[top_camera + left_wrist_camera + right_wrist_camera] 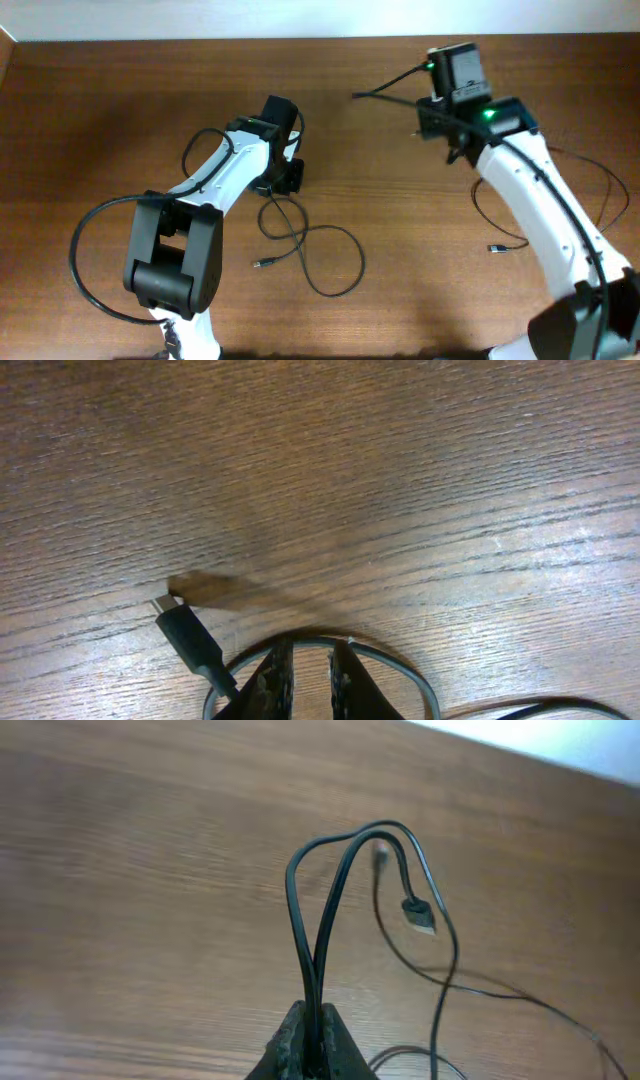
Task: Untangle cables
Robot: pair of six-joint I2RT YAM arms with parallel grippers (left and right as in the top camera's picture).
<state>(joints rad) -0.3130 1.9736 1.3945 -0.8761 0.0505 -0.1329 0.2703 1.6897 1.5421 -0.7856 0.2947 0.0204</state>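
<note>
A thin black cable (330,232) lies in loose loops at the table's middle, with a small plug (258,264) at its free end. My left gripper (283,182) stands over the upper end of those loops. In the left wrist view its jaws (308,650) are narrowly apart with bare wood between them. A cable loop (400,660) curves round the fingertips and a plug (180,628) lies just to the left. My right gripper (425,100) is shut on a folded cable (300,890) lifted off the table, its plug (418,915) dangling ahead.
Another stretch of thin cable (610,190) curves over the right side of the table, with a plug (495,247) near the right arm. The table's far edge (200,40) runs along the top.
</note>
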